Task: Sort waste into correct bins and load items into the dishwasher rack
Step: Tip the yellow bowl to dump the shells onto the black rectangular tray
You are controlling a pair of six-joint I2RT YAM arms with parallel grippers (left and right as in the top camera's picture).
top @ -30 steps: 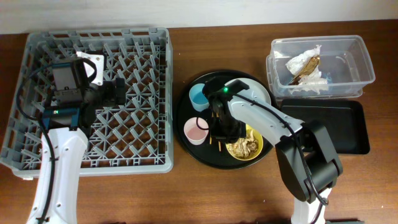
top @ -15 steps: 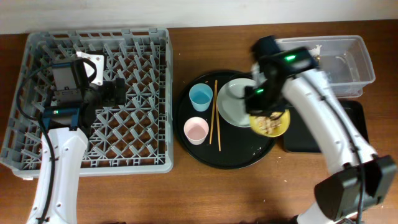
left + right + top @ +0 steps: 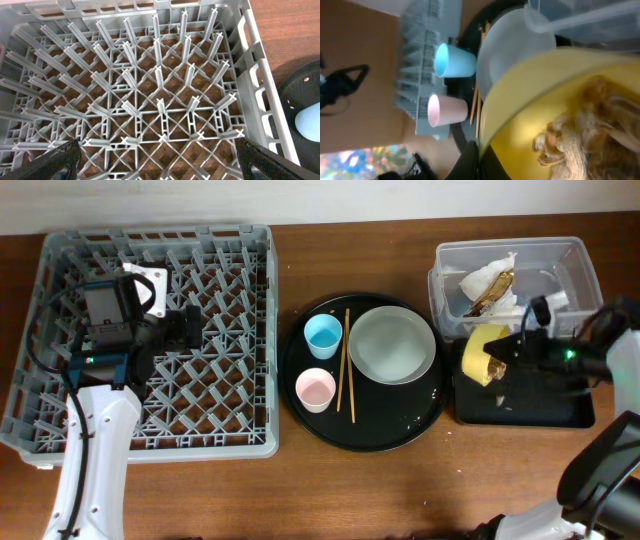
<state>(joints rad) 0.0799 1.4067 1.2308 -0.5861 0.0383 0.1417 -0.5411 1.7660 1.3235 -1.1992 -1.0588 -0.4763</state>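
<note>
My right gripper [image 3: 512, 348] is shut on the rim of the yellow bowl [image 3: 481, 353], tipped on its side over the shallow black tray [image 3: 545, 405]. Pale brown food scraps [image 3: 580, 132] lie inside the bowl. The clear tub [image 3: 580, 265] behind holds a white napkin [image 3: 485, 272] and a brown-gold wrapper [image 3: 492, 293]. The grey plate [image 3: 392, 345], light-blue cup [image 3: 322, 335], pink cup [image 3: 315, 389] and chopsticks [image 3: 344, 360] sit on the round black tray [image 3: 370, 435]. My left gripper [image 3: 155, 165] is open above the grey dishwasher rack [image 3: 230, 290].
The rack [image 3: 150, 85] fills the left wrist view, with brown table showing through the lattice. The table's front edge lies below the round tray.
My right arm has carried the yellow bowl off the round tray, rightward to the black tray, and tipped it on its side. The left arm has not moved.
</note>
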